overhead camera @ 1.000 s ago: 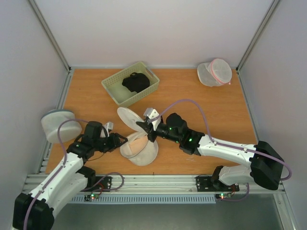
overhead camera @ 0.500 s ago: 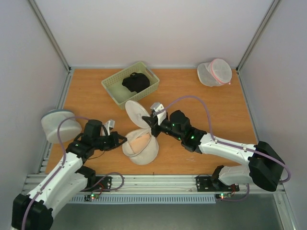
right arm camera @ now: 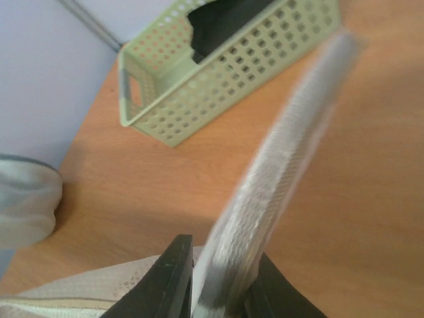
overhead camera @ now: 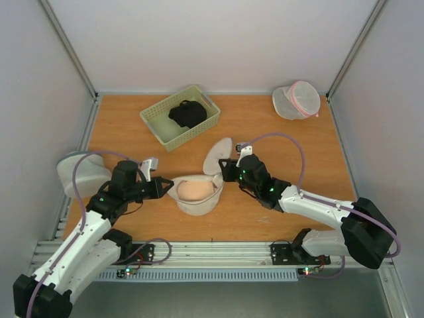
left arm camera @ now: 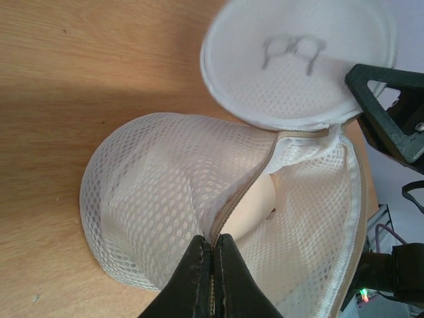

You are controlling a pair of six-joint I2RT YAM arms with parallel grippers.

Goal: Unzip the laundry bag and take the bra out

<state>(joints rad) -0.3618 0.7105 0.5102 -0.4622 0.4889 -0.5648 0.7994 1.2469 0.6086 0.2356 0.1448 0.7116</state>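
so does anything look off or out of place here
Only the laundry bag: its round lid stands up on edge in the right hand, leaving the peach bra inside exposed. Nothing spilled or torn.

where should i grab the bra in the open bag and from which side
Pinch the bra on its exposed rounded cup, coming straight down. The laundry bag's mouth faces up, its lid flap stands raised at the far right in the right gripper, and the left gripper pinches the left rim, likely blocking the sides.
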